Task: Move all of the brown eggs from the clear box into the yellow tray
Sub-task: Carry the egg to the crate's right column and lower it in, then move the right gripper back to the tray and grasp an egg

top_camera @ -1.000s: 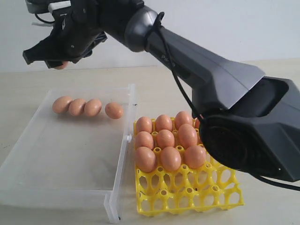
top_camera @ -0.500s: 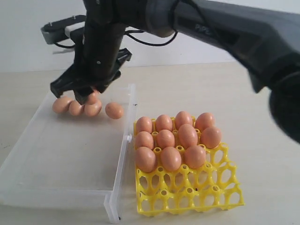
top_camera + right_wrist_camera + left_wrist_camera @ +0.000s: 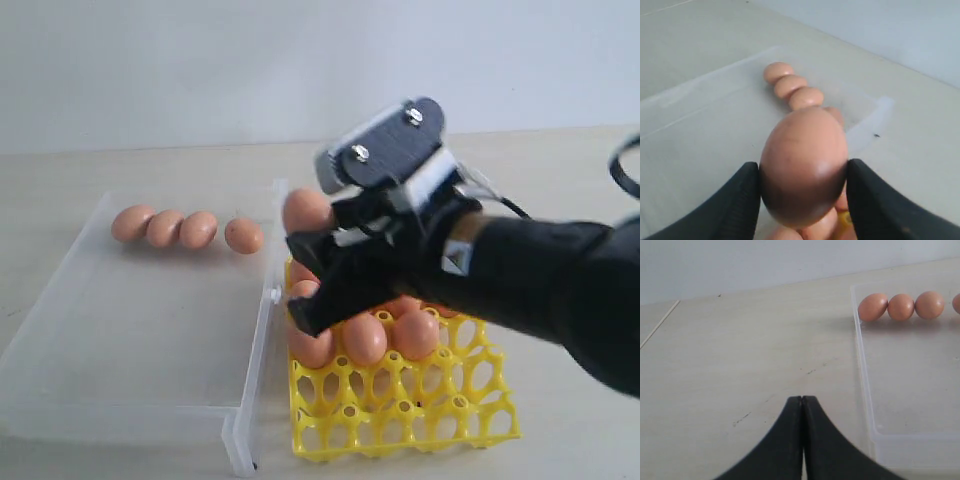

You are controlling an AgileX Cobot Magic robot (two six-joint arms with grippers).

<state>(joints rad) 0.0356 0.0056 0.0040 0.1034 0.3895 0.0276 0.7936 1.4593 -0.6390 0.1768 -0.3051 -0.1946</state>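
Brown eggs (image 3: 198, 229) lie in three places. Farthest left, over bare table (image 3: 730, 365) just outside the clear box (image 3: 140, 330), the left gripper (image 3: 801, 399) is empty with its two fingers pressed together. Inside the box, four eggs sit in a row along the far wall, the first three touching and the fourth a little apart to their right.

Next comes the carried egg (image 3: 307, 210), clamped across its middle by the right gripper (image 3: 803, 172), one black finger on each flank. It hangs above the box's right wall and the tray's far left corner, clear of both.

Right of that, the yellow tray (image 3: 400, 410) has eggs in its far rows, partly hidden by the fingers, and open cups along its near rows.

The main risk is position. The cups under the carried egg look filled, so lowering here would probably knock shell on shell, though the lower finger is still well above the seated eggs. A free cup lies nearer. The tray's pointed posts could also tip an off-centre egg, and a smooth oval can slip from a light grip.

The right arm (image 3: 540, 290) reaches in from the right across the tray, with the gripper pointing left.
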